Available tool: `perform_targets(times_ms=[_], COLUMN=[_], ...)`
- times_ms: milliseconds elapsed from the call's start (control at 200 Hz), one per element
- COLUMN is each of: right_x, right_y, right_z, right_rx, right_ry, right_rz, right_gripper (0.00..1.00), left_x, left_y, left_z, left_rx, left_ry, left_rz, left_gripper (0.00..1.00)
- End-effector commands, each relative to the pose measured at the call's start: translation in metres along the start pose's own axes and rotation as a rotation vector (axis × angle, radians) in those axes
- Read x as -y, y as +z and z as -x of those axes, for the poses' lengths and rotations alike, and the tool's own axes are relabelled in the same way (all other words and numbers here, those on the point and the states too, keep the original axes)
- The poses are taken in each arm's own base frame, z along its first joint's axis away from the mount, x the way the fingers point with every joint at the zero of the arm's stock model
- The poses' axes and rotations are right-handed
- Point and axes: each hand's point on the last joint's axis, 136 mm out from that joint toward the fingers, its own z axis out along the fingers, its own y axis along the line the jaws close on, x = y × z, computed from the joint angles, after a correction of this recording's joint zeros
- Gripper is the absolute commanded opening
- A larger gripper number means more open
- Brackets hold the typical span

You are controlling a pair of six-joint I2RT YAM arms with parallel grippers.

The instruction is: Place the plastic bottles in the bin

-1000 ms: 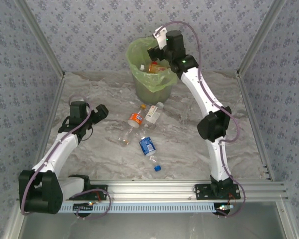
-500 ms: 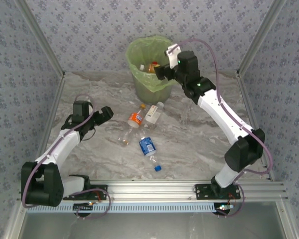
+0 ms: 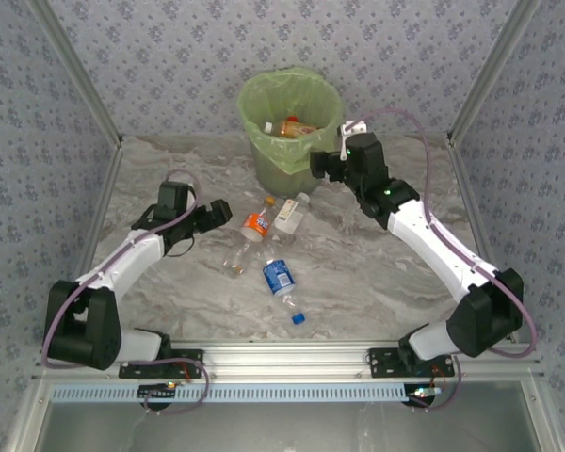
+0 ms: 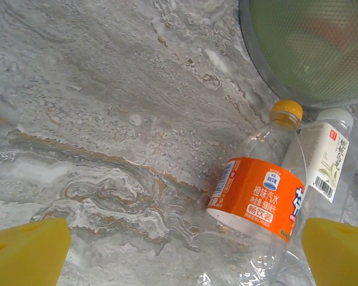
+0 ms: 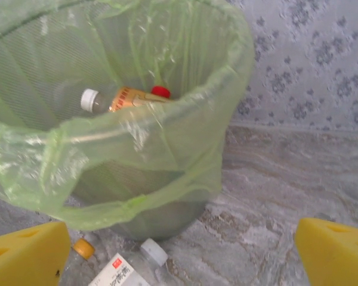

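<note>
So, we see some plastic bottles (image 3: 292,127) inside the bin (image 3: 281,168); three others lie on the counter (image 3: 358,273) just in front of it. Our left gripper (image 3: 217,215) and right gripper (image 3: 318,165) both stand apart, empty, near the bin.

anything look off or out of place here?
No spill or damage visible. Three bottles lie loose on the table before the bin: the orange-label bottle, white-label bottle and blue-label bottle, pointing different ways.

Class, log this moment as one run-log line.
left end effector: open, facing orange bottle | right end effector: open, near bin
</note>
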Motion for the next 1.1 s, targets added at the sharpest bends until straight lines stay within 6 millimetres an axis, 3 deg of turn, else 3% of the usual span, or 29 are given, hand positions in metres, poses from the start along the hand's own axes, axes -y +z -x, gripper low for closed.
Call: perform_targets(times_ms=[0, 35, 60, 175, 370, 580, 969, 1094], right_x=[0.017, 0.02, 0.024, 0.045, 0.075, 0.091, 0.094, 0.094], right_y=[-0.009, -0.013, -0.011, -0.019, -0.035, -0.044, -0.055, -0.056], right_z=[-0.001, 0.003, -0.013, -0.022, -0.021, -0.031, -0.038, -0.037], right_rx=[0.045, 0.067, 0.044, 0.054, 0.118, 0.103, 0.078, 0.08], right_ry=[0.117, 0.14, 0.143, 0.203, 0.328, 0.344, 0.316, 0.319], right_rz=[-0.063, -0.067, -0.082, -0.139, -0.154, -0.189, -0.197, -0.195], right_gripper=[0.99, 0.99, 0.99, 0.99, 0.99, 0.99, 0.99, 0.99], left_x=[0.007, 0.011, 0.013, 0.012, 0.025, 0.042, 0.037, 0.033], left_y=[0.001, 0.003, 0.003, 0.006, 0.015, 0.034, 0.056, 0.059], left_z=[-0.004, -0.008, -0.01, -0.021, -0.05, -0.083, -0.064, -0.066], left_rx=[-0.039, -0.057, -0.068, -0.122, -0.225, -0.345, -0.249, -0.269], left_ry=[0.067, 0.087, 0.102, 0.178, 0.306, 0.427, 0.361, 0.368], left_rz=[0.019, 0.018, 0.019, 0.089, 0.102, 0.094, 0.191, 0.207], left_gripper=[0.99, 0.99, 0.99, 0.99, 0.99, 0.99, 0.99, 0.97])
